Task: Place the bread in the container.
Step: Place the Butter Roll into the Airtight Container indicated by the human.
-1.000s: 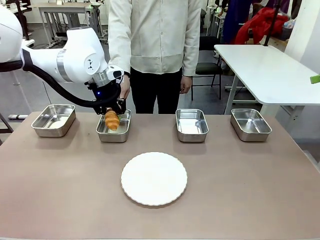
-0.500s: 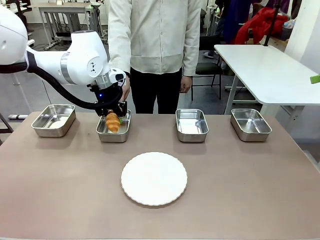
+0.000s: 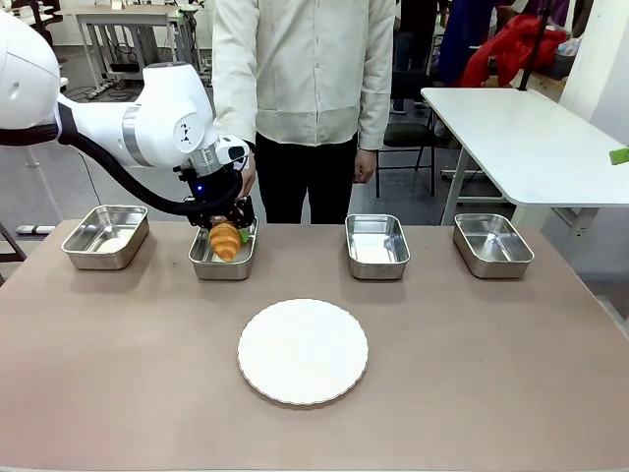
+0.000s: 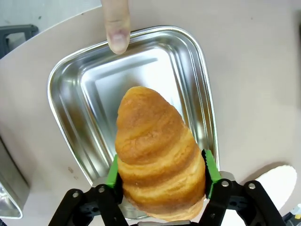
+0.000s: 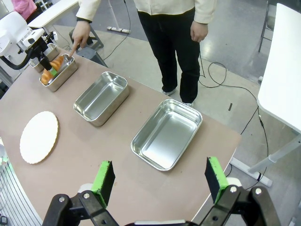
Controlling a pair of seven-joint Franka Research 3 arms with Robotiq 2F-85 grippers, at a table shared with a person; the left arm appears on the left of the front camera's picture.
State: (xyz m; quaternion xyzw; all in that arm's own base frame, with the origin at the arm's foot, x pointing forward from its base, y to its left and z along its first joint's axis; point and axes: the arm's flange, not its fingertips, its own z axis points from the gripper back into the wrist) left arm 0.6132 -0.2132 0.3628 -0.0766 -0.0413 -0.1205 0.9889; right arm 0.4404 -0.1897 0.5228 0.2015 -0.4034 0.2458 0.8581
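The bread (image 3: 225, 239), a golden-brown croissant, stands tilted with its tip down in the container (image 3: 222, 262), the second steel tray from the left. My left gripper (image 3: 228, 228) hangs over that tray. In the left wrist view the green pads (image 4: 113, 172) stand apart at the flanks of the bread (image 4: 157, 150), loosened rather than squeezing it, above the container (image 4: 70, 94). A person's finger (image 4: 116, 28) touches the tray's far rim. My right gripper (image 5: 160, 181) hovers open high over the table's right end, holding nothing.
A round white plate (image 3: 303, 351) lies at mid-table. Three more steel trays stand in the far row: one at far left (image 3: 105, 236), one right of centre (image 3: 377, 246), one at far right (image 3: 492, 244). The person stands at the far edge.
My left gripper carried the bread slightly right and down into the tray, and its pads have spread apart. The croissant now stands lower inside the tray.
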